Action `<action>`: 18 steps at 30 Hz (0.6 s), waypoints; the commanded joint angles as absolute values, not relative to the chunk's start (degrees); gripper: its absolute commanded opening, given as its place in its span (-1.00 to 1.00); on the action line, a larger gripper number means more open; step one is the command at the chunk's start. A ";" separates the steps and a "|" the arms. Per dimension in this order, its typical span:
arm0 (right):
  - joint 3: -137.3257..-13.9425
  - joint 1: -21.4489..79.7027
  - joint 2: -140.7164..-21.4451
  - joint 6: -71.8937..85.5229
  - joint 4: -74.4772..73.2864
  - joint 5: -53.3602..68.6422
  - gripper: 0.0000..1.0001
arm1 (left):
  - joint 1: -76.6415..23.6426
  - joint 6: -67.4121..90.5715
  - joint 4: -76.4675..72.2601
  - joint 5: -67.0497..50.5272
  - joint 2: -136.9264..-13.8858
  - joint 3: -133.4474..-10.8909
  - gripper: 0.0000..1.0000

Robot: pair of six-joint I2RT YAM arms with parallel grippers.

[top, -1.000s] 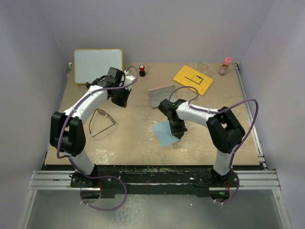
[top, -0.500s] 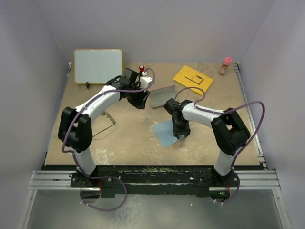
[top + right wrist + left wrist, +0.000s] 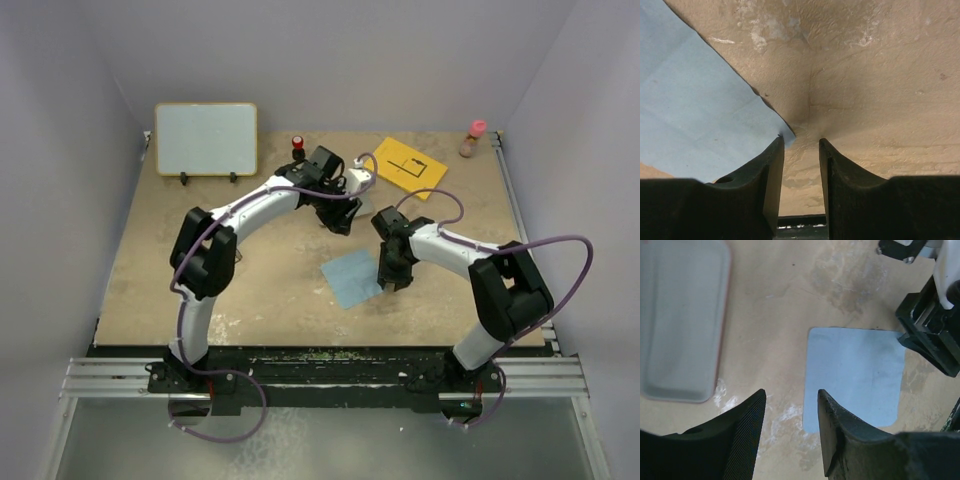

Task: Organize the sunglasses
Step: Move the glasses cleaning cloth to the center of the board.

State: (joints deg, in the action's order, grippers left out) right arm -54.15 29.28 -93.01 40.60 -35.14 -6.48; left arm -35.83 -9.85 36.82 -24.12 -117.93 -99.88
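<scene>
Two claws logged. Left claw (image 3: 790,405) is held part open with nothing gripped. One blue cloth (image 3: 855,375) lies ahead to its right, one pinkish case (image 3: 680,320) to its left. Right claw (image 3: 801,147) is narrowly parted and empty, set low on the tabletop (image 3: 880,75) at the cloth's corner. Sunglasses are partly seen in the top view, beside the left arm on the left of the table.
</scene>
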 commanded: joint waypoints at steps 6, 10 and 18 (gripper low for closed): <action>-51.55 28.81 -87.89 46.17 -31.16 -3.62 -0.21 | -40.20 -15.38 36.02 -26.62 -123.94 -105.10 -0.01; -48.33 27.84 -84.14 47.87 -28.84 -0.92 -0.01 | -41.11 -17.44 35.43 -27.02 -126.22 -105.52 0.02; -44.55 26.13 -79.61 50.00 -27.69 0.29 0.05 | -42.60 -17.61 35.97 -27.83 -131.68 -109.52 0.21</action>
State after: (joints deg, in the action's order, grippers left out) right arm -45.45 26.81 -81.60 47.77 -28.64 -0.45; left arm -42.09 -16.25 36.95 -25.93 -129.86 -105.36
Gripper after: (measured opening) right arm 0.522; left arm 0.599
